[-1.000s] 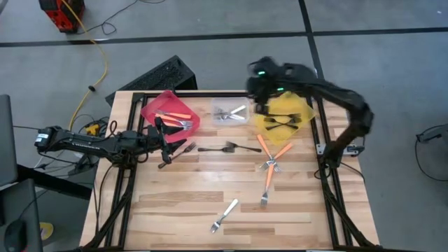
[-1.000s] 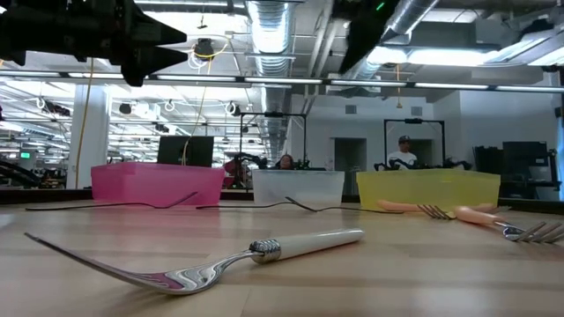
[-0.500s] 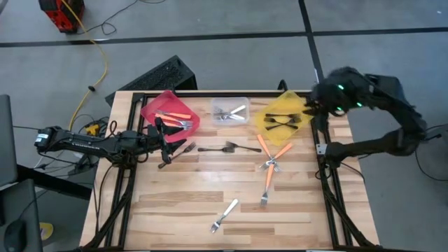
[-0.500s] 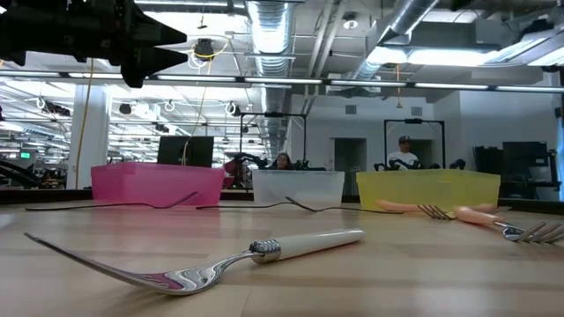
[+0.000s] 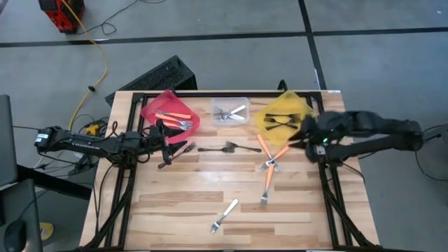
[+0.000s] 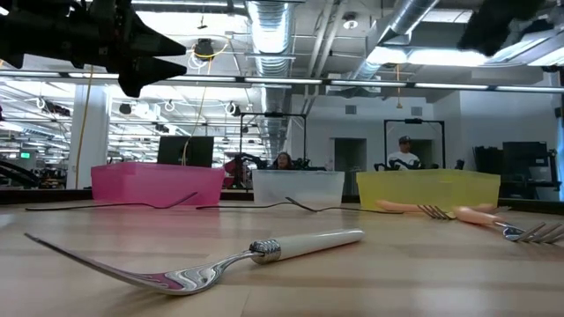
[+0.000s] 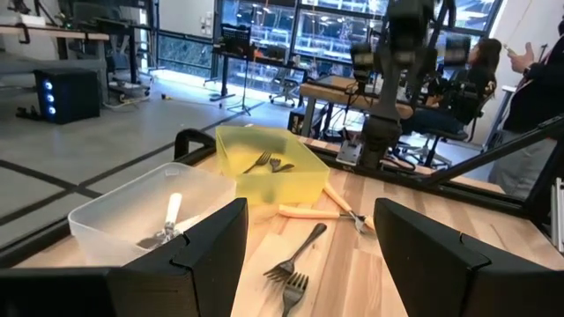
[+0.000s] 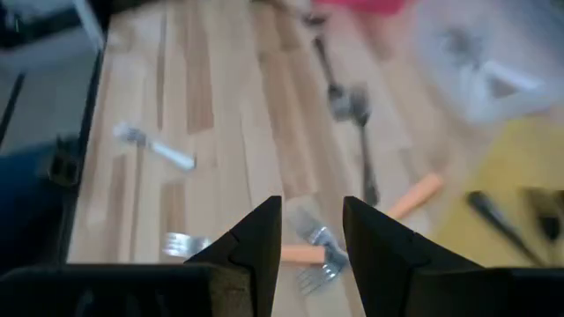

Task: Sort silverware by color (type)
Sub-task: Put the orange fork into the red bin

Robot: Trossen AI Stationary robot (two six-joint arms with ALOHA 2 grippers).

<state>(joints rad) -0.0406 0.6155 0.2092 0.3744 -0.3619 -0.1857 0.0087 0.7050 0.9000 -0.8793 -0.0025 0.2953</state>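
Note:
Forks lie flat on the wooden table: orange-handled ones (image 5: pixel 269 161), two black ones (image 5: pixel 224 148), another black one (image 5: pixel 180 149) and a white-handled one (image 5: pixel 224 215), which fills the low view's foreground (image 6: pixel 220 262). The red bin (image 5: pixel 170 112) holds orange-handled forks, the clear bin (image 5: pixel 230 112) silver ones and the yellow bin (image 5: pixel 282 115) black ones. My left gripper (image 5: pixel 166 143) hovers open near the red bin, and nothing lies between its fingers (image 7: pixel 308 264). My right gripper (image 5: pixel 306 134) hangs open at the yellow bin's near right side, above the orange-handled forks (image 8: pixel 311 238).
A dark frame rail runs along the table's right edge (image 5: pixel 325 161), under my right arm. Bare wood lies in the near left part of the table (image 5: pixel 168 203). In the room beyond, people sit at desks (image 6: pixel 404 154).
My right arm has swung from above the yellow bin out past the table's far right corner. It has then come back down toward the near side, beside the yellow bin. My left arm and the forks have kept still.

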